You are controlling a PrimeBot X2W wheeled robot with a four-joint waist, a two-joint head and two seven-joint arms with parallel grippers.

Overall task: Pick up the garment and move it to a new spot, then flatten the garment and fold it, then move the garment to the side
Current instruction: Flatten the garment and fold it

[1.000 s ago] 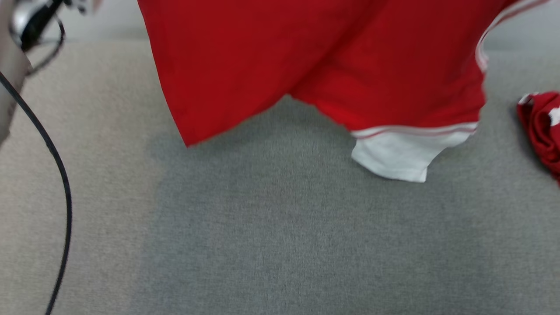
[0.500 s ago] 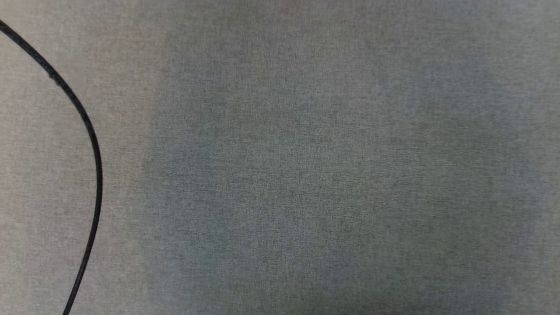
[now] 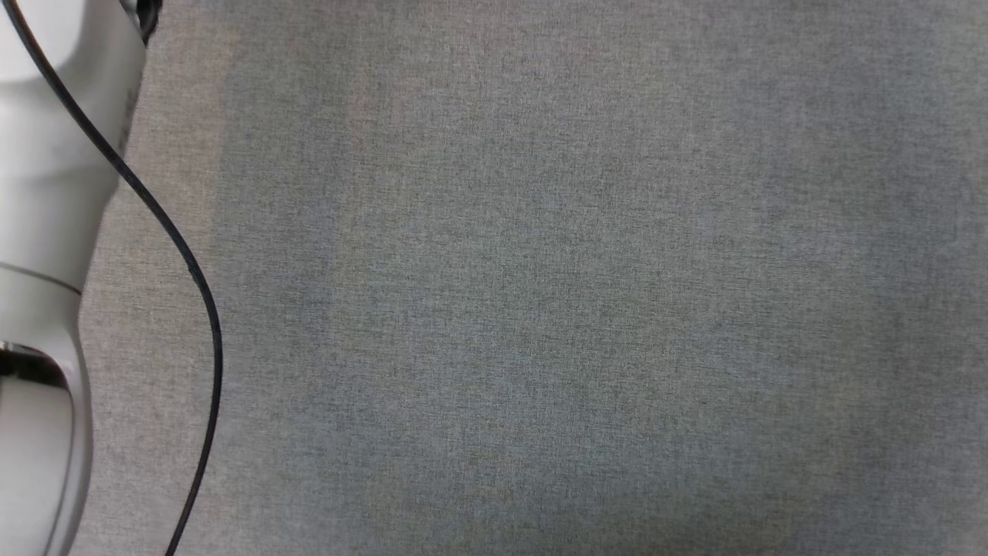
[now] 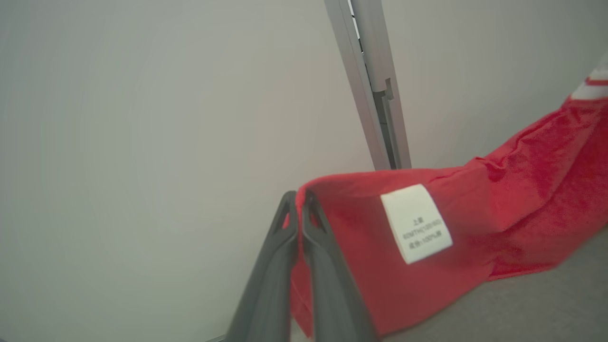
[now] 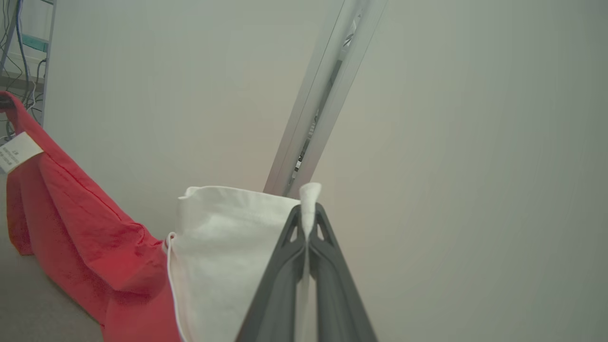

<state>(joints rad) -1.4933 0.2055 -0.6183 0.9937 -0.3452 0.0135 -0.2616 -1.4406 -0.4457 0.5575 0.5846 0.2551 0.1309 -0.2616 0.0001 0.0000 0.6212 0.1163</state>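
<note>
The garment (image 4: 498, 213) is red with a white cuff and a white label (image 4: 415, 223). In the left wrist view my left gripper (image 4: 298, 195) is shut on a red edge of it, and the cloth stretches away to the right, sagging toward the grey surface. In the right wrist view my right gripper (image 5: 308, 209) is shut on the white cuff (image 5: 223, 247) of the garment (image 5: 76, 218), whose red body runs off to the left. In the head view a pale forearm (image 3: 46, 193) stands at the left edge.
A grey fabric surface (image 3: 540, 309) spreads across the head view, with a thin black cable (image 3: 181, 255) curving down its left side. Behind the garment is a pale wall (image 4: 142, 118) with a metal rail (image 4: 375, 85).
The head view has tilted down, so the red garment and a red bundle at the right have left it. The pale forearm has come into that view at the left.
</note>
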